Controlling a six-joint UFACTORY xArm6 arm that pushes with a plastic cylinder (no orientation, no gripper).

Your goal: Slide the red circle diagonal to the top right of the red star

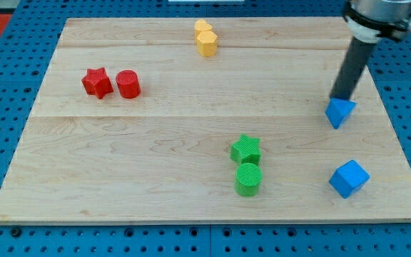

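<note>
1. Presently, my tip (343, 97) stood at the right of the frame, touching the top of a blue block (340, 112); the tool was a bare rod, with nothing to open or close.
2. Red circle (128, 84): upper left of the frame, just right of the red star (97, 82), nearly touching.
3. Key relation: the circle lay far left of the tip across the surface (191, 143), slightly higher in the frame.

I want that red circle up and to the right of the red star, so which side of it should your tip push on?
My tip has no gripper, so it pushes. The red circle sits right beside the red star, on the star's right. I would probably meet the circle's rounded lower-left wall and push up-right. That gap looks tight, so coming in from below seems safer.
</note>
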